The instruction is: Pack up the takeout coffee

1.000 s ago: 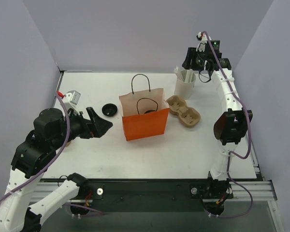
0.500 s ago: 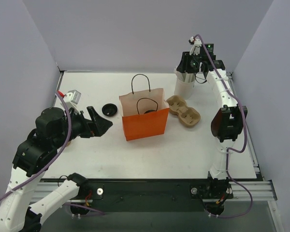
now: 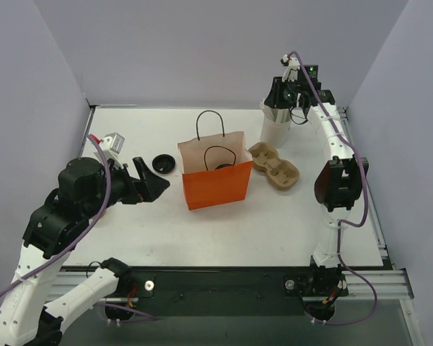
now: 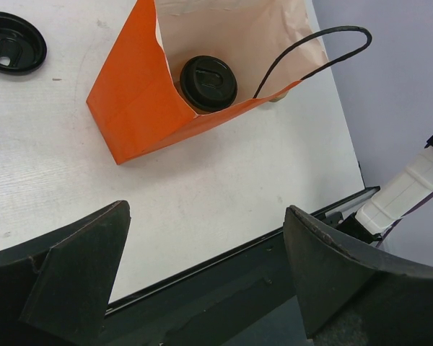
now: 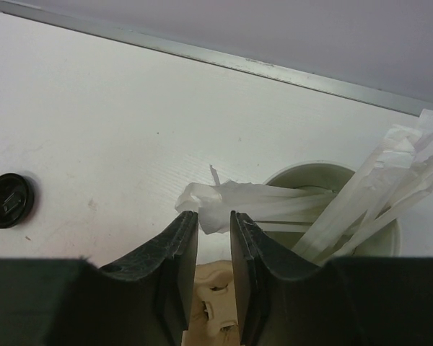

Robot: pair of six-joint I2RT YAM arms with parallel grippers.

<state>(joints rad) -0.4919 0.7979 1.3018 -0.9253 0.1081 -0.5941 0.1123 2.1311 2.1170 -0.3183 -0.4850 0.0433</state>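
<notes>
Two narrow fingers [image 5: 179,241] of the right gripper [image 5: 214,216] are set almost together above the white cup [image 5: 303,168] of wrapped straws. The crumpled end of one straw wrapper [image 5: 227,198] lies in the slit between them; whether it is truly pinched cannot be told. A straw appears to be what is being fetched. For that to go well, only this one wrapper should be caught, below its loose tip, and lifted straight up, so that the neighbouring straws [image 5: 368,194] are not dragged out and the cup is not tipped. The left gripper [image 4: 206,209] is held spread wide, touching nothing, near the orange bag [image 4: 130,108]. The takeout coffee [image 4: 208,83] is seen standing inside that bag. Only its round black lid with a raised sip tab shows, the cup body being hidden by the bag's wall.
</notes>
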